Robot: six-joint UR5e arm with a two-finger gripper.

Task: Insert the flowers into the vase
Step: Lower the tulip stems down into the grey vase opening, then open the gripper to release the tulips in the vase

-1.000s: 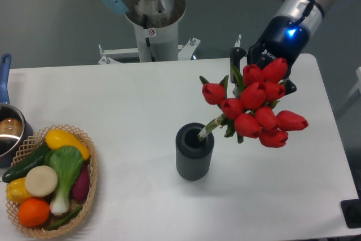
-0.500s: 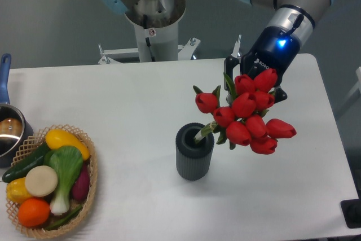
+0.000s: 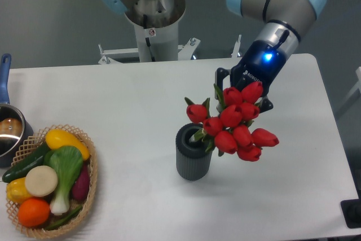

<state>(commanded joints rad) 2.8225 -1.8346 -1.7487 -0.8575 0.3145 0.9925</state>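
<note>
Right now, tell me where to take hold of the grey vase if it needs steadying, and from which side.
Grip the vase around its ribbed lower wall, jaws straddling the cylinder, coming in from its left. The flowers lean out of the mouth to the right with the gripper above them, so top and right look blocked.

My claw (image 3: 240,91) is mostly hidden behind the flowers (image 3: 232,123), its fingers nearly closed on their stems. The red heads bunch just below and in front of it, tilted, their stems slanting down to my lower left into the mouth of the vase (image 3: 193,153). Far left of my claw sit a basket of vegetables (image 3: 51,182) and a steel pot (image 3: 8,131).
</note>
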